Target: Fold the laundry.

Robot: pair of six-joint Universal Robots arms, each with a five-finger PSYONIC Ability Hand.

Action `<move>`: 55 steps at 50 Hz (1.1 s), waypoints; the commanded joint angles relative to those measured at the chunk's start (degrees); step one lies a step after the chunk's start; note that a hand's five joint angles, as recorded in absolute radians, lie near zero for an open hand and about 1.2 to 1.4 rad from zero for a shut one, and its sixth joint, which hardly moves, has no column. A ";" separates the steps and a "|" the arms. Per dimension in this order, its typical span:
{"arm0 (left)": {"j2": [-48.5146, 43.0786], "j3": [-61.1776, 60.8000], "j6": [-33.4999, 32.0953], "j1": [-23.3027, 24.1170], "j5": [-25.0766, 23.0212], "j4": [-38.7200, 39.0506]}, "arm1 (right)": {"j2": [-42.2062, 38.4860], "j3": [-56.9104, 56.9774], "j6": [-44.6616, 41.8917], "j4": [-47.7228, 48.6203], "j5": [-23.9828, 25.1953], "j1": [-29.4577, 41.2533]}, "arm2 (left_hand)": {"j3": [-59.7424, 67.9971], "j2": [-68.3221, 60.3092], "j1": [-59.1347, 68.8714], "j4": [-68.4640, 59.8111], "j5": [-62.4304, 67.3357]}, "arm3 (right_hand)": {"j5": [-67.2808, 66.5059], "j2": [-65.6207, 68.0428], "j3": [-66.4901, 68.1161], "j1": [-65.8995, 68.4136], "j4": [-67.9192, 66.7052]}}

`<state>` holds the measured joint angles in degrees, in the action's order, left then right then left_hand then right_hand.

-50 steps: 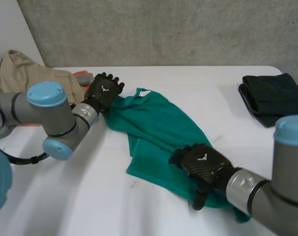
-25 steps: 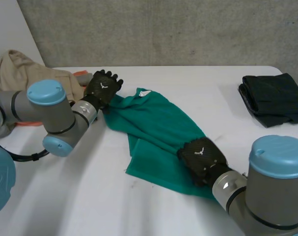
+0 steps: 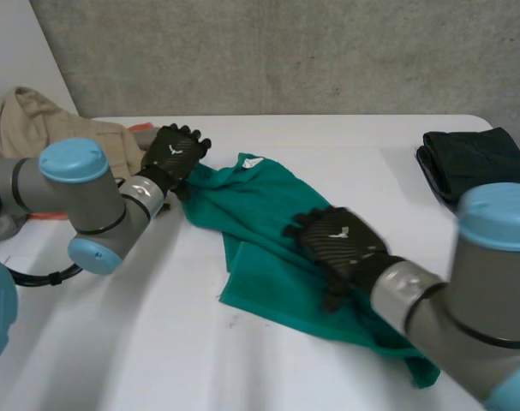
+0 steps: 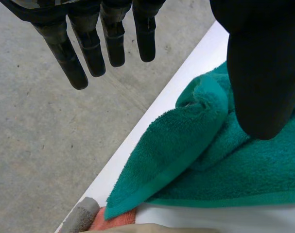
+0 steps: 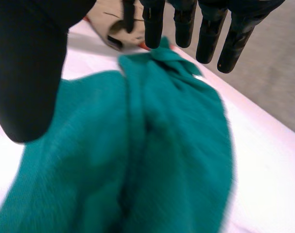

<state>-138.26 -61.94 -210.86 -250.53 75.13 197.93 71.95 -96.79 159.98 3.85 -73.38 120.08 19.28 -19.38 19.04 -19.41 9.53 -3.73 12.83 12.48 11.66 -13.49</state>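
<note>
Fingers released, the right hand (image 3: 338, 242) slides up the green towel (image 3: 268, 214), its middle now under the palm; left hand (image 3: 176, 154) unclenched, fold unstarted.

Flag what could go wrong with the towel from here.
1. Both hands are open: the left hand at a far corner of the towel, the right hand over its middle. Neither grips, so the bunched towel may fold crooked.
2. That corner lies by an orange cloth; the left hand may catch it too.
</note>
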 commanded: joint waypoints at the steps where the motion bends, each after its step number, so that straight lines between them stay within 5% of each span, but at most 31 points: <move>1: 5.62 -4.68 2.21 -1.36 -0.33 0.00 | -11.56 11.69 -2.91 0.99 0.60 8.15 | 3.55 -3.45 3.79 -3.42 3.30 | -0.39 1.29 1.63 2.46 -0.63; 23: 11.96 -12.68 5.28 -4.00 -0.77 0.18 | -28.71 30.25 -10.66 -1.91 0.34 9.30 | 3.39 -3.28 3.62 -3.25 3.13 | -17.17 18.07 18.42 19.24 -17.41; 38: 11.96 -12.68 5.37 -4.18 -0.77 0.26 | -28.98 30.43 -11.10 -3.58 0.34 9.21 | 3.39 -3.28 3.62 -3.25 3.13 | -34.52 35.42 35.77 36.59 -34.76; 44: 11.96 -12.68 5.37 -4.00 -0.77 0.26 | -28.54 30.34 -11.01 -3.58 0.25 9.30 | 3.39 -3.28 3.62 -3.25 3.13 | -66.24 67.14 67.49 68.32 -66.49; 55: 11.78 -12.42 5.37 -3.91 -0.68 1.66 | -18.53 25.25 -10.31 -4.72 0.25 8.86 | 2.71 -2.61 2.95 -2.58 2.46 | -66.27 67.17 67.52 68.34 -66.51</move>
<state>-126.30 -74.58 -205.41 -254.46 74.43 198.31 46.61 -67.87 149.29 0.09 -73.30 129.12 19.27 -19.38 19.04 -19.41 9.51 -56.81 67.11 67.97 56.32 -67.98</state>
